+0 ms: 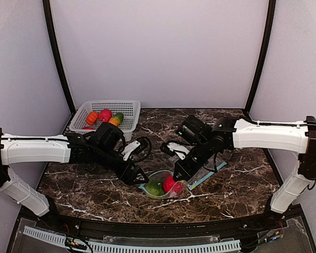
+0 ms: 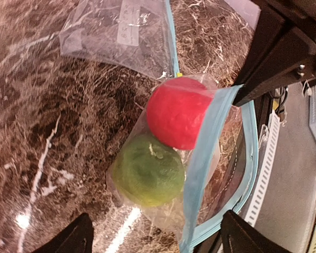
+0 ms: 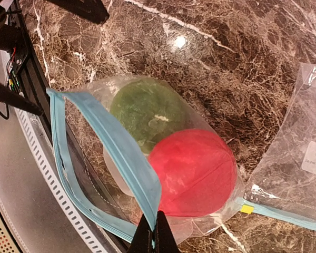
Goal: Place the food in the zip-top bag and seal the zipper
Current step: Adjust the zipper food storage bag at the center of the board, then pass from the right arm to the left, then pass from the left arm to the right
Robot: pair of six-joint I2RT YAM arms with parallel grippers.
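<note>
My right gripper (image 3: 152,235) is pinched shut on the blue zipper strip (image 3: 108,138) of the zip-top bag (image 1: 185,185), and it holds the mouth of the bag up and open. My left gripper (image 1: 139,178) is wide open and holds nothing. It hangs right over the bag.

Two pieces of food are in the bag. The green fruit (image 1: 155,188) lies on the side near my left arm. The red fruit (image 1: 171,184) touches it, on the side near my right gripper.

More food sits in the white basket (image 1: 127,107) at the far left corner of the counter (image 1: 242,138). I see an orange fruit (image 1: 92,117), another red one and a green-yellow one in there. The basket is well apart from the bag. It lies up and to the left of my left gripper, so my left arm is much nearer to it than my right arm.

The zipper strip runs on a slant from the near left to the far right. I think the mouth faces the near edge of the counter, but the clear plastic makes that hard to tell.

So I think my left gripper should go to the basket while my right one holds the bag.
</note>
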